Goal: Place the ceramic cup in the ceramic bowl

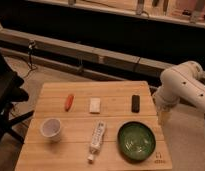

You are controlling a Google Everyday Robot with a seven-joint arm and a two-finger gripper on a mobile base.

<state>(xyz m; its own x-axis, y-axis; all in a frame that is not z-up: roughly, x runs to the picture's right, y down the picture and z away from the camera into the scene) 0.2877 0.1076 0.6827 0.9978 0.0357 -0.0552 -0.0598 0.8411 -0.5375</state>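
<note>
A white ceramic cup [51, 128] stands upright at the front left of the wooden table [116, 95]. A dark green ceramic bowl [136, 140] sits at the front right; nothing shows inside it. My gripper [161, 119] hangs from the white arm [183, 87] just off the table's right edge, above and to the right of the bowl and far from the cup. It holds nothing that I can see.
An orange carrot-like item [69, 101], a white block [95, 104] and a black oblong object [135, 103] lie in a row across the table's back part. A bottle [97, 138] lies on its side between cup and bowl. A black chair [6, 95] stands at the left.
</note>
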